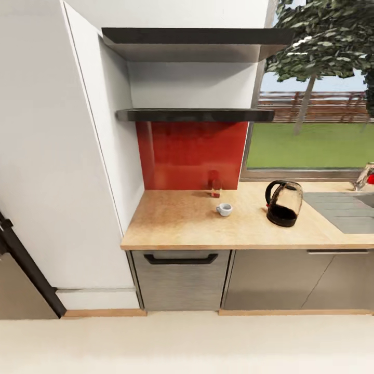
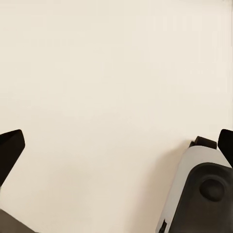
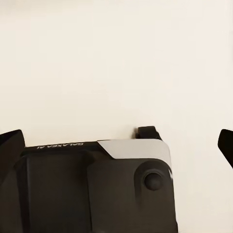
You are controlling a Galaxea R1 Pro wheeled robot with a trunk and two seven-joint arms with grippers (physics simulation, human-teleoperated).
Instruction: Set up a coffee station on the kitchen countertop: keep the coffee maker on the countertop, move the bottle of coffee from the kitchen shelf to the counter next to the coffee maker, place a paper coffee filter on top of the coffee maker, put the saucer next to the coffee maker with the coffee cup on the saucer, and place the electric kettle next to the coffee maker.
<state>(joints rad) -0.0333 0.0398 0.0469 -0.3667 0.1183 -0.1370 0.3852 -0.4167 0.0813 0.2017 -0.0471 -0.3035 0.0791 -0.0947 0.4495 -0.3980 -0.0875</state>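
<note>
The kettle (image 1: 284, 203) and cup (image 1: 224, 209) wait mid-countertop (image 1: 171, 226), back from its front edge. Both grippers (image 2: 116, 145) (image 3: 116, 143) hang spread and empty over the floor (image 2: 107, 73), presumably stowed for driving.

The kitchen countertop (image 1: 176, 223) runs out past the head view's right edge, and the grey drainboard (image 1: 340, 210) set into it is cut off there as well. At the counter's far right, by the window, something with a red patch (image 1: 366, 177) is half cropped by that edge and too blurred to name. A small reddish item (image 1: 214, 186) stands at the counter's back edge against the red backsplash (image 1: 189, 155); its colour melts into the panel and its kind cannot be told. The top faces of the kitchen shelf (image 1: 195, 115) and of the upper shelf (image 1: 192, 36) are hidden from this angle. In both wrist views the dark fingertips (image 2: 9, 148) (image 3: 10, 143) are cropped by the frame's sides
</note>
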